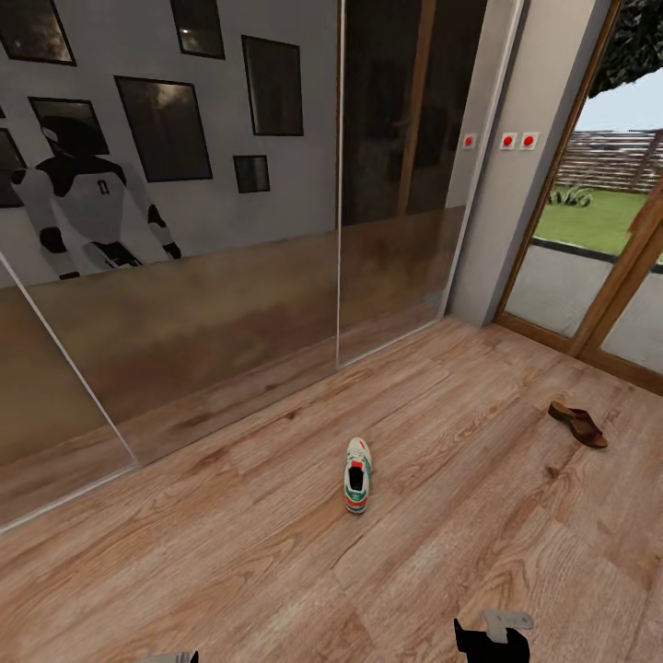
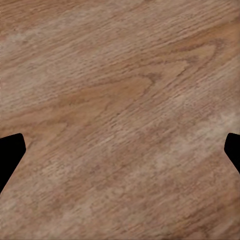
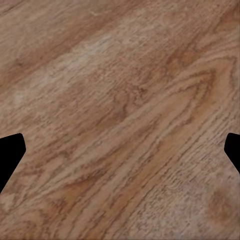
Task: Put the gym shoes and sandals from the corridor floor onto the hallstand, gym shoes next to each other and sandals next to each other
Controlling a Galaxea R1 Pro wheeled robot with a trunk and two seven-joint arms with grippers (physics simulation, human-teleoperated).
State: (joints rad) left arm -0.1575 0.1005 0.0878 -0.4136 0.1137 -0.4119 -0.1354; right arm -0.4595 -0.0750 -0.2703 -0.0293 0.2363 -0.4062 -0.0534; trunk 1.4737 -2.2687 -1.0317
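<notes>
One gym shoe [image 1: 357,475] lies upright on the corridor floor [image 1: 230,552] at about twelve o'clock from the robot, its dark opening and red-orange tongue facing up. Nothing touches it. One dark-brown sandal [image 1: 578,424] lies flat on the planks at about two o'clock, well apart from the shoe and near the wood-framed glass door [image 1: 589,230].

Mirrored sliding panels [image 1: 184,276] run along the wall from nine to twelve o'clock; the robot's white and black reflection [image 1: 87,207] stands in them among dark picture frames. Two red-dotted switches [image 1: 506,141] sit on the grey wall strip beside the door.

The right gripper [image 3: 120,150] hangs over bare planks, its two dark fingertips [image 3: 10,152] at opposite edges of the right wrist view, spread wide with nothing between. The left gripper [image 2: 120,150] hangs likewise over bare floor, fingertips [image 2: 10,152] set wide, holding nothing. In the head view, part of the right arm [image 1: 493,635] shows at five o'clock, low in the frame.
</notes>
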